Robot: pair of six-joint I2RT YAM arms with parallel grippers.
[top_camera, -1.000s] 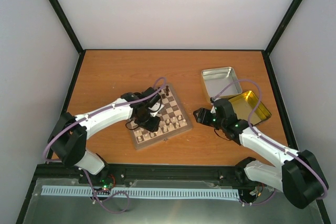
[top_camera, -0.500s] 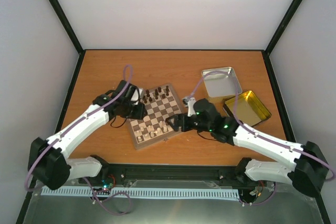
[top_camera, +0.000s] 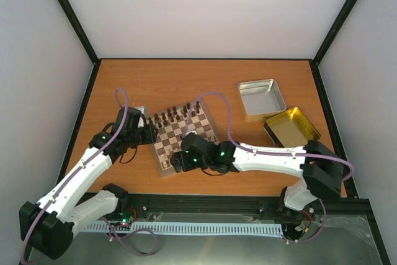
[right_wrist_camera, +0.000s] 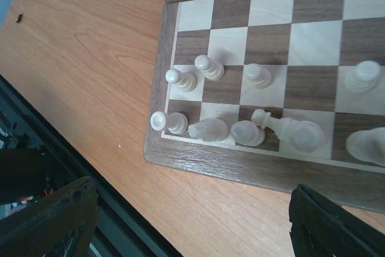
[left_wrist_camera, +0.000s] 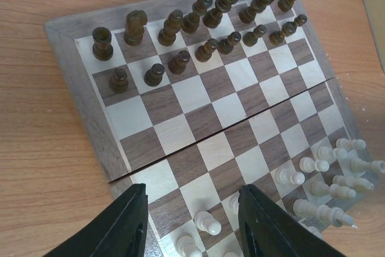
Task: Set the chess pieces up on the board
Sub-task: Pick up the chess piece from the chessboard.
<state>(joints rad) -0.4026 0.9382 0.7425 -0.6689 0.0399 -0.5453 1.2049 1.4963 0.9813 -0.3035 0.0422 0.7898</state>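
My right gripper (right_wrist_camera: 191, 185) hangs over the near left corner of the board (right_wrist_camera: 252, 167), jaws spread wide and empty. There the chess pieces (right_wrist_camera: 207, 67) crowd the nearest rows, one toppled. My left gripper (left_wrist_camera: 192, 209), partly parted and empty, sits at the board's left edge. Dark chessmen (left_wrist_camera: 204, 22) fill the far rows.

Cream chess pieces (right_wrist_camera: 210, 67) stand clustered along the checkered board's (right_wrist_camera: 252, 162) near edge.
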